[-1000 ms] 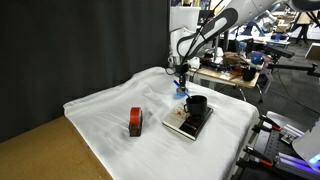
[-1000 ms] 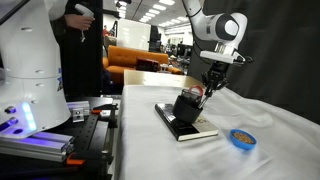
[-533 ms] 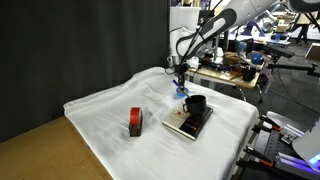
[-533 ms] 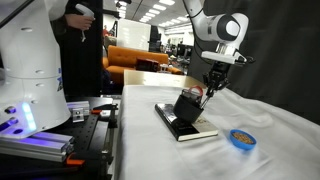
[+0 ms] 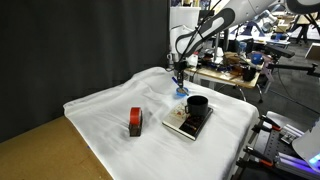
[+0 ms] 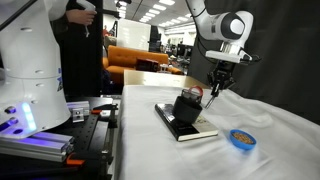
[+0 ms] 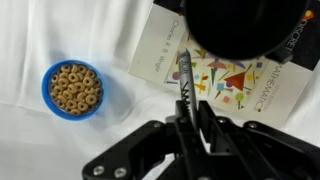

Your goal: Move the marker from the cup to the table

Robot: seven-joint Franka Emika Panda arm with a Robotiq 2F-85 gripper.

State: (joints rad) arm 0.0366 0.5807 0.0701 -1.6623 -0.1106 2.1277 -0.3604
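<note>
Wrist view and both exterior views show the table (image 5: pixel 100 108), draped in a wrinkled white cloth, with bare light-brown wood (image 5: pixel 40 152) at its near corner in an exterior view. A flat book (image 7: pixel 228 88) lies on the cloth, and the black cup (image 7: pixel 245 25) stands on top of it, round and wide-mouthed. A small blue bowl (image 7: pixel 46 88) filled with ring-shaped cereal sits on the cloth near the cup, off the book's edge. A chunky red-and-black block (image 5: pixel 135 122) stands on the cloth well apart from the cup, on the side toward the wooden corner. Nothing lies between the cup and the bowl but bare cloth and the book's margin.

The gripper (image 7: pixel 190 106) hangs above the book, just beside the cup and between it and the bowl. Its fingers are pressed together on the marker (image 7: pixel 184 72). The thin dark stick points away from the fingertips, and its free end comes just beside the cup's rim, outside the mouth, over the book cover. Whether that end touches anything cannot be told.

The book's cover carries coloured triangles and a line of dark capital letters along one edge, plus a slanted line of small print near the marker. Both can be read in part.
</note>
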